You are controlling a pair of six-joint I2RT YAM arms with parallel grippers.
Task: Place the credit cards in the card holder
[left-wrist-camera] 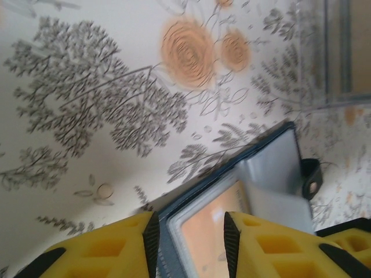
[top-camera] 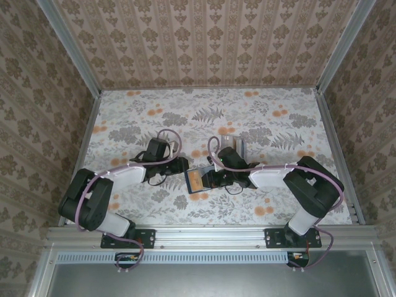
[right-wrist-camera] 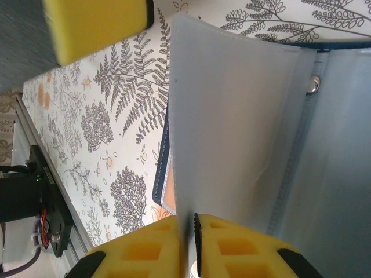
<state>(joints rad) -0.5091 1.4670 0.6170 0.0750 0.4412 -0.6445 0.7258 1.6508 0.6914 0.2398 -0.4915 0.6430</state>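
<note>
Left wrist: left hand [left-wrist-camera: 188, 234] cuts off card holder [left-wrist-camera: 269, 174].

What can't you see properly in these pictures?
- Top view: the card holder is too small to count its cards.
- Left wrist view: the orange card is blurred and cut off by the bottom edge; whether the left end effector grips anything is unclear.
- Right wrist view: the pale sheet pinched by the right end effector could be card or holder flap.
</note>
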